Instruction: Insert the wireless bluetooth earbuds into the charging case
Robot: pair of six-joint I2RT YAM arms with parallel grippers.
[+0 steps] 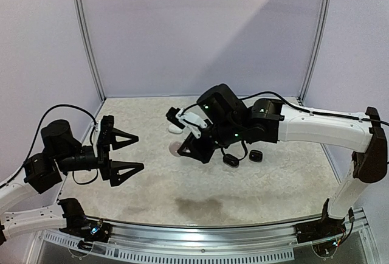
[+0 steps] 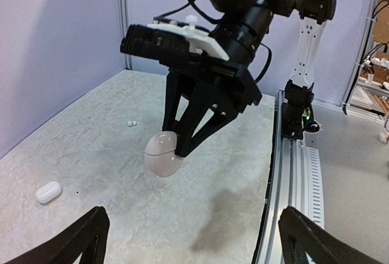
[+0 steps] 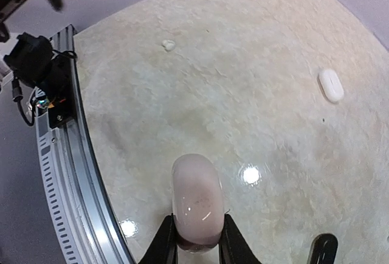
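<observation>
Pale lilac walls (image 1: 200, 33) close in a mottled beige table (image 1: 152, 197), with a ribbed metal rail (image 1: 213, 232) along its near edge. At the far left the left gripper (image 1: 140, 151) hangs above the table with its two black fingers spread wide and nothing between them. It is well apart from everything else on the surface. Near the middle, the right gripper (image 1: 182, 150) reaches in from the right and points down. Its fingers are clamped on the sides of a white egg-shaped charging case (image 2: 163, 154), whose lid looks shut, with only a thin seam showing across it. The case's underside is well clear of the table. The task's white earbuds (image 2: 130, 123) lie loose on the bare table as a tiny pale pair close together. They are outside any case, and in the left wrist view they sit beyond and to the left of the held case. A smaller flat white case (image 2: 48, 192) rests on the table, well apart from both the earbuds and the gripped case. To the right, under the right arm's forearm, two small glossy black pieces (image 1: 231, 160) lie near each other on the surface. They are too small to tell whether they are earbuds or cases.
</observation>
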